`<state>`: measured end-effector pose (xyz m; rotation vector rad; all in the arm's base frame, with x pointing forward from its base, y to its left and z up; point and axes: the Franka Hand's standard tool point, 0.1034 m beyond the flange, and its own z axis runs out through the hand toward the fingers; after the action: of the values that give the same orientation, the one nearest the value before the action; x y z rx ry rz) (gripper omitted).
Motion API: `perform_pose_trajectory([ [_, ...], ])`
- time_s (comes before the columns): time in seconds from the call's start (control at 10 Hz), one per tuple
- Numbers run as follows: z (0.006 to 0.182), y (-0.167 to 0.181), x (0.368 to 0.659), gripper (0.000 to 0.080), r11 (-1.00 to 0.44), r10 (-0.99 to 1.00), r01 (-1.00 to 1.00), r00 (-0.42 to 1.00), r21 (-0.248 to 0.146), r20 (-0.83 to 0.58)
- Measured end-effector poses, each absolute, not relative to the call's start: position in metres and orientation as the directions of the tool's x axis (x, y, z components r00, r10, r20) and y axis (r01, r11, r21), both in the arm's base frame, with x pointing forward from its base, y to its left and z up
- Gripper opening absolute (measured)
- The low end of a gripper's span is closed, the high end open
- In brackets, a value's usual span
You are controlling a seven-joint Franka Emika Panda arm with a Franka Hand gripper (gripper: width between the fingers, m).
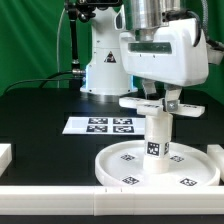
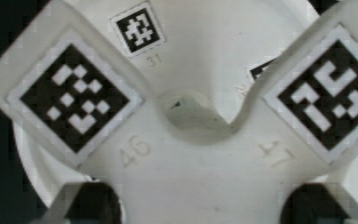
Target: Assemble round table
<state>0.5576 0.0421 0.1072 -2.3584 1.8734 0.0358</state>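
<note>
The large round rimmed disc (image 1: 120, 170) lies flat on the black table at the exterior view's front right. The short thick cylinder (image 1: 155, 138) stands upright at its centre, a tag on its side. The cross-shaped piece (image 1: 133, 102) lies level on top of the cylinder. My gripper (image 1: 157, 95) comes straight down onto it. In the wrist view the cross-shaped piece (image 2: 185, 150) fills the picture, with two tagged arms spreading away. My dark fingers (image 2: 98, 200) press against both sides of it. The gripper (image 2: 208, 205) is shut on the cross-shaped piece.
The marker board (image 1: 100, 125) lies on the table behind the disc. A white block (image 1: 5, 153) sits at the exterior view's left edge and another white block (image 1: 215, 152) at the right edge. A white ledge (image 1: 50, 200) runs along the front. The robot base (image 1: 100, 60) stands at the back.
</note>
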Motion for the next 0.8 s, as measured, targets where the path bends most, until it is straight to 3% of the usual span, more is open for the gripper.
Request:
perform_pose_trajectory([
  [0.2, 0.1070, 0.0420, 0.5580, 0.0443, -0.133, -0.984, -0.988, 0.142, -0.084, -0.109],
  [0.3, 0.1064, 0.0409, 0.5586, 0.0443, 0.023, -0.991, -0.995, -0.010, -0.095, -0.131],
  [0.7, 0.1061, 0.0413, 0.5603, 0.0443, 0.328, -0.934, -0.939, -0.307, -0.099, -0.184],
  [0.8, 0.1054, 0.0421, 0.5600, 0.0518, 0.330, -0.933, -0.939, -0.309, -0.097, -0.184],
])
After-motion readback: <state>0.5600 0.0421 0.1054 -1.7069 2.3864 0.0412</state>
